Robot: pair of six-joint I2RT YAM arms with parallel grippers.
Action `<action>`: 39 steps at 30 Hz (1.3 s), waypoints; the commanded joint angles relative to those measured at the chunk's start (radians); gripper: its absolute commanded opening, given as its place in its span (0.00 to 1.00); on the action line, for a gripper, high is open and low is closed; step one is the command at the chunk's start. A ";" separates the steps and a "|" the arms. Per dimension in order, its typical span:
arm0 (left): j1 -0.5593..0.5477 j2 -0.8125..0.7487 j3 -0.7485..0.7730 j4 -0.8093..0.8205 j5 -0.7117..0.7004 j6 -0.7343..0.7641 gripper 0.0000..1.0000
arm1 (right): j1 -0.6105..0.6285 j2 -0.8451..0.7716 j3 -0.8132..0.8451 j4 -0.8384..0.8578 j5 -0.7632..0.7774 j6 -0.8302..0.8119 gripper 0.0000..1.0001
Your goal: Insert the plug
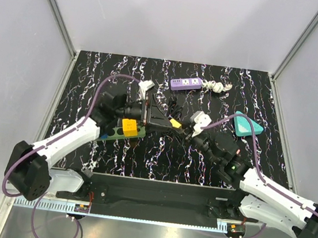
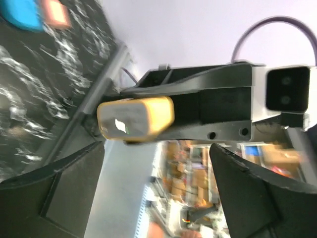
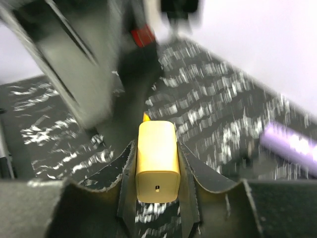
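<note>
My right gripper (image 1: 178,126) is shut on a yellow plug adapter (image 1: 175,123) and holds it above the middle of the table. In the right wrist view the plug (image 3: 157,161) sits squarely between my fingers (image 3: 126,173). My left gripper (image 1: 149,115) is wide open and empty, just left of the plug and facing it. In the left wrist view the plug (image 2: 134,118) shows in the other arm's black jaws, above and beyond my open fingers (image 2: 59,193). The purple power strip (image 1: 186,84) lies at the back of the table and also shows blurred in the right wrist view (image 3: 290,146).
A yellow block (image 1: 129,127) sits on a green and black base (image 1: 112,132) under the left arm. A teal triangular object (image 1: 246,125) lies at the right. A white coiled cord (image 1: 216,87) trails from the strip. Grey walls enclose the table.
</note>
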State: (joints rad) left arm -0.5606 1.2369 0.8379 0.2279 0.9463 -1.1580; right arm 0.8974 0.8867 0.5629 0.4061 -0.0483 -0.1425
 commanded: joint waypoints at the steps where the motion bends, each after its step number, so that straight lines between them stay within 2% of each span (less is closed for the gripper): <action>1: 0.051 -0.024 0.165 -0.363 -0.090 0.394 0.94 | -0.005 0.015 0.063 -0.145 0.186 0.136 0.00; 2: 0.063 -0.019 0.232 -0.559 -0.145 0.473 0.94 | -0.005 0.017 0.069 -0.177 0.227 0.165 0.00; 3: 0.076 -0.005 0.266 -0.652 -0.305 0.545 0.94 | -0.006 0.018 0.077 -0.252 0.243 0.187 0.00; 4: 0.077 0.002 0.294 -0.732 -0.396 0.660 0.94 | -0.008 0.015 0.101 -0.291 0.252 0.229 0.00; 5: 0.079 0.004 0.332 -0.847 -0.485 0.700 0.94 | -0.012 0.017 0.120 -0.378 0.284 0.257 0.00; 6: 0.079 -0.002 0.336 -0.878 -0.626 0.733 0.94 | -0.020 0.018 0.141 -0.444 0.294 0.288 0.00; 9: 0.079 -0.045 0.299 -0.923 -0.812 0.810 0.93 | -0.078 0.063 0.250 -0.674 0.355 0.404 0.00; 12: 0.076 -0.080 0.248 -0.923 -0.908 0.850 0.92 | -0.210 0.121 0.357 -0.872 0.380 0.512 0.00; 13: 0.076 -0.085 0.238 -0.921 -0.917 0.860 0.91 | -0.256 0.159 0.409 -0.910 0.326 0.549 0.00; 14: 0.073 -0.089 0.225 -0.921 -0.919 0.866 0.91 | -0.358 0.184 0.439 -0.978 0.293 0.563 0.00; 16: 0.067 -0.094 0.221 -0.921 -0.910 0.879 0.91 | -0.455 0.286 0.527 -1.045 0.239 0.590 0.00; 17: 0.064 -0.097 0.217 -0.920 -0.897 0.882 0.91 | -0.550 0.328 0.560 -1.111 0.190 0.592 0.00; 20: 0.054 -0.111 0.214 -0.915 -0.854 0.893 0.91 | -0.688 0.490 0.687 -1.214 0.084 0.574 0.00; 25: 0.051 -0.136 0.195 -0.903 -0.805 0.902 0.91 | -0.781 0.703 0.914 -1.334 0.220 0.428 0.00; 28: 0.050 -0.137 0.187 -0.888 -0.753 0.900 0.91 | -0.860 0.794 1.004 -1.383 0.283 0.417 0.00; 34: 0.027 -0.132 0.164 -0.878 -0.708 0.900 0.90 | -1.008 0.854 1.011 -1.417 0.392 0.408 0.00; 39: 0.025 -0.158 0.167 -0.875 -0.708 0.899 0.91 | -1.092 0.880 1.028 -1.371 0.421 0.359 0.00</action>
State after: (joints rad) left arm -0.5331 1.1179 1.0035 -0.6914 0.2096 -0.2764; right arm -0.1696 1.7542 1.5513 -0.9779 0.3122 0.2668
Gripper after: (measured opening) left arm 0.911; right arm 0.372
